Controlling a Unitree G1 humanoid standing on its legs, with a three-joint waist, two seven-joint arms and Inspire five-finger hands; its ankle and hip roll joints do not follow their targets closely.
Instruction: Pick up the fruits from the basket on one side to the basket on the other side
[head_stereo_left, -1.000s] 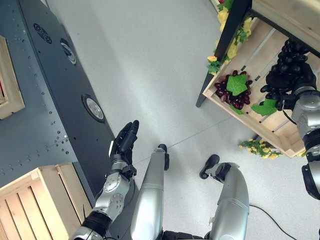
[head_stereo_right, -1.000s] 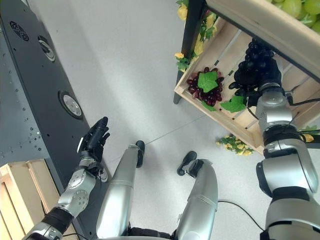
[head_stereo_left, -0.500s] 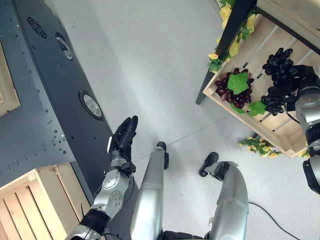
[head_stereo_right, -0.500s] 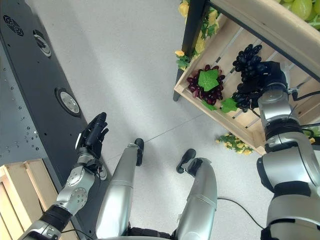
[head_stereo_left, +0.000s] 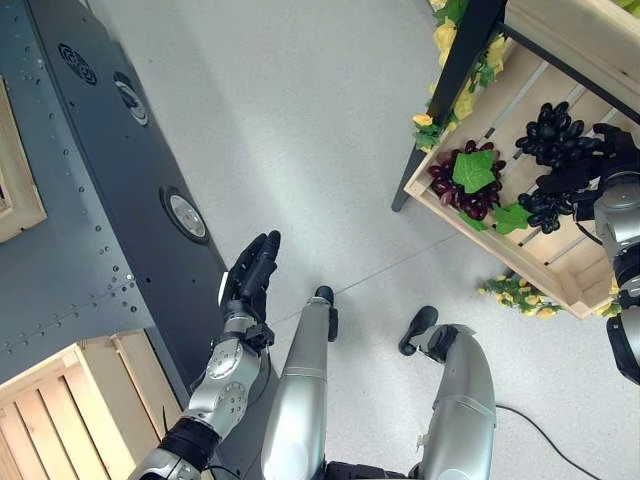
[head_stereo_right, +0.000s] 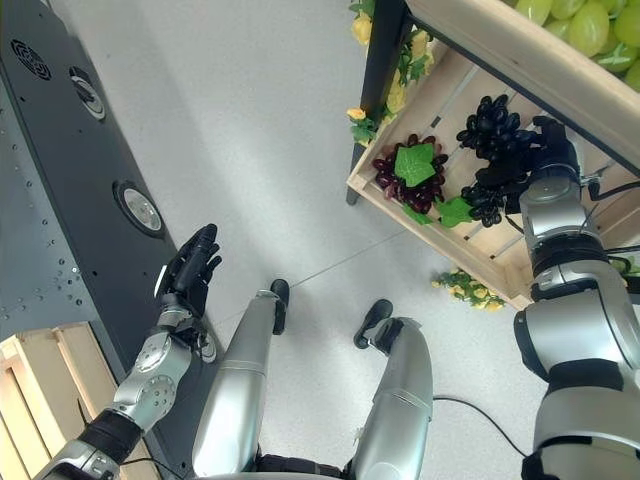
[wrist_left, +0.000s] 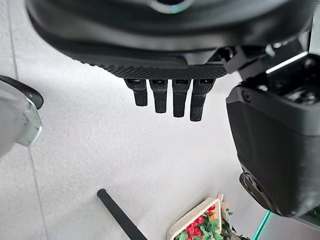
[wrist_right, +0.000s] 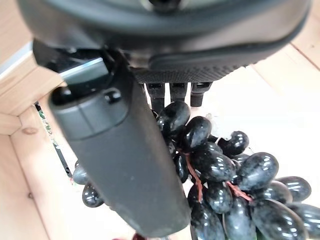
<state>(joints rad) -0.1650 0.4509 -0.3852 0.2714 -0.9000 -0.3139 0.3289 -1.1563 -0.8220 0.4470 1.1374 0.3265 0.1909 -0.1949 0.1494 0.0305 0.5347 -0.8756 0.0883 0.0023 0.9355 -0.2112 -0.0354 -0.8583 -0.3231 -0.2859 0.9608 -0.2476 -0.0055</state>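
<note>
A bunch of black grapes (head_stereo_left: 549, 132) lies in the slatted wooden crate (head_stereo_left: 556, 268) at the upper right, with a green leaf (head_stereo_left: 512, 217) at its lower end. My right hand (head_stereo_left: 612, 160) is at the bunch's right side, touching it. In the right wrist view its fingers (wrist_right: 172, 95) are straight above the black grapes (wrist_right: 235, 175) and the thumb (wrist_right: 125, 165) stretches alongside, so the hand is open. A bunch of red grapes (head_stereo_left: 466, 180) with a green leaf lies further left in the same crate. My left hand (head_stereo_left: 250, 275) hangs open over the floor, holding nothing.
An empty wooden crate (head_stereo_left: 70, 410) stands at the lower left beside a dark grey metal panel (head_stereo_left: 100, 200). A black post (head_stereo_left: 455, 75) wrapped in yellow flowers edges the fruit crate. Green grapes (head_stereo_right: 580, 20) fill a crate above. More yellow flowers (head_stereo_left: 520, 293) lie on the floor.
My right hand has opened but is still touching the black grapes in the crate. The left hand has stayed put.
</note>
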